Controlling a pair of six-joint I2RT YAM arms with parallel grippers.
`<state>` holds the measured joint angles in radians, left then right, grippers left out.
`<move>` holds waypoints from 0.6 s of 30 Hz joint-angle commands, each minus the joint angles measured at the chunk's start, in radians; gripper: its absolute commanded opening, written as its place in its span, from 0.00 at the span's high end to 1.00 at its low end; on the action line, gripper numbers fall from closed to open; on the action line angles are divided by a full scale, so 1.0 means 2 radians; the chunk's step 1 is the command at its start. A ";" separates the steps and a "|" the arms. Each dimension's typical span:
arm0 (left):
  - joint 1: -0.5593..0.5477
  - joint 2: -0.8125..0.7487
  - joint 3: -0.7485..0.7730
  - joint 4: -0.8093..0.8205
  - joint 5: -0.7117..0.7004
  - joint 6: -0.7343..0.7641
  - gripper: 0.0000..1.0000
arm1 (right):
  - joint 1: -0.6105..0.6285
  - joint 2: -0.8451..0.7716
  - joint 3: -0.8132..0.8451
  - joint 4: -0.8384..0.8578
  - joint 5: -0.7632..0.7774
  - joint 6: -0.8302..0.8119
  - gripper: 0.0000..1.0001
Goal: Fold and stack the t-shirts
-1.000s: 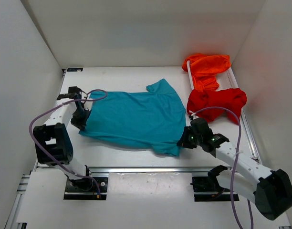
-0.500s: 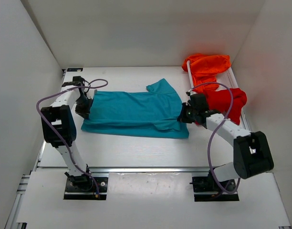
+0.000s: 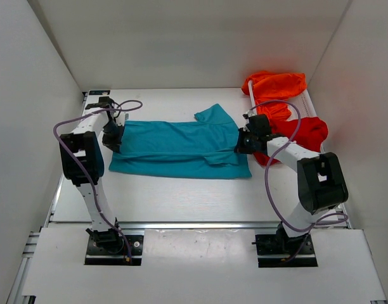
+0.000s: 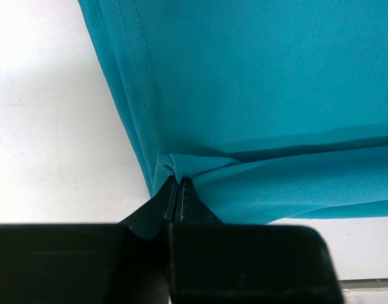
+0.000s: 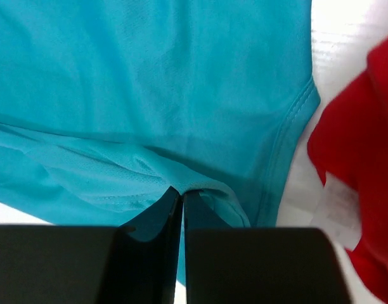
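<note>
The teal-blue t-shirt (image 3: 178,147) lies folded lengthwise across the middle of the table, one sleeve sticking out at the back. At its left end my left gripper (image 3: 113,137) is shut on a pinched fold of the teal cloth (image 4: 200,161). My right gripper (image 3: 243,143) is shut on the shirt's right end, a bunched teal edge (image 5: 206,185) between its fingers. The red t-shirt (image 3: 295,134) lies crumpled just right of the right gripper and shows at the edge of the right wrist view (image 5: 362,145). Behind it sits the orange t-shirt (image 3: 274,87), crumpled.
White walls close in the table on the left, back and right. A white basket rim (image 3: 252,101) shows beside the orange and red cloth. A metal rail (image 3: 194,225) runs along the near table edge by the arm bases.
Both grippers carried the near edge of the teal shirt away from the bases toward the back. The shirt went from spread open to a narrower lengthwise fold.
</note>
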<state>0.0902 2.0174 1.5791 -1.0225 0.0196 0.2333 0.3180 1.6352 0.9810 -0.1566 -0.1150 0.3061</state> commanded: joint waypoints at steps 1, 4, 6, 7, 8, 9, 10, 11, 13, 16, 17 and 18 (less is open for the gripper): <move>0.005 0.002 0.026 0.000 -0.009 -0.008 0.97 | -0.006 0.015 0.031 0.010 0.008 -0.001 0.94; 0.006 0.012 0.050 0.003 -0.023 -0.019 0.89 | -0.006 0.021 0.044 0.012 0.016 -0.002 0.79; 0.006 0.018 0.076 -0.003 -0.025 -0.018 0.75 | -0.006 0.025 0.062 0.010 0.019 -0.012 0.73; 0.008 0.021 0.092 -0.005 -0.034 -0.021 0.71 | -0.005 0.025 0.066 0.005 0.026 -0.012 0.71; 0.010 0.021 0.098 -0.005 -0.036 -0.022 0.62 | -0.003 0.022 0.071 0.001 0.028 -0.018 0.70; 0.009 0.019 0.109 -0.004 -0.043 -0.022 0.55 | 0.001 0.019 0.074 0.001 0.031 -0.020 0.70; 0.010 0.013 0.115 0.001 -0.053 -0.019 0.54 | 0.000 0.010 0.071 0.002 0.031 -0.019 0.70; 0.016 0.011 0.118 0.004 -0.056 -0.018 0.49 | 0.000 0.005 0.069 0.003 0.034 -0.017 0.70; 0.012 0.000 0.114 0.008 -0.062 -0.009 0.47 | 0.001 -0.013 0.053 0.008 0.034 -0.011 0.71; 0.005 -0.039 0.060 0.021 -0.036 0.037 0.47 | 0.017 -0.054 0.017 0.010 0.041 -0.006 0.70; 0.002 -0.054 0.046 0.033 -0.036 0.045 0.47 | 0.022 -0.065 0.004 0.008 0.044 0.002 0.71; 0.000 -0.061 0.020 0.036 -0.032 0.059 0.47 | 0.027 -0.072 -0.003 0.008 0.045 0.001 0.70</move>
<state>0.1085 2.0262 1.7218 -0.9718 -0.0673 0.2562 0.3351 1.5742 1.0237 -0.1520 -0.0490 0.3004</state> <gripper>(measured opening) 0.530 0.297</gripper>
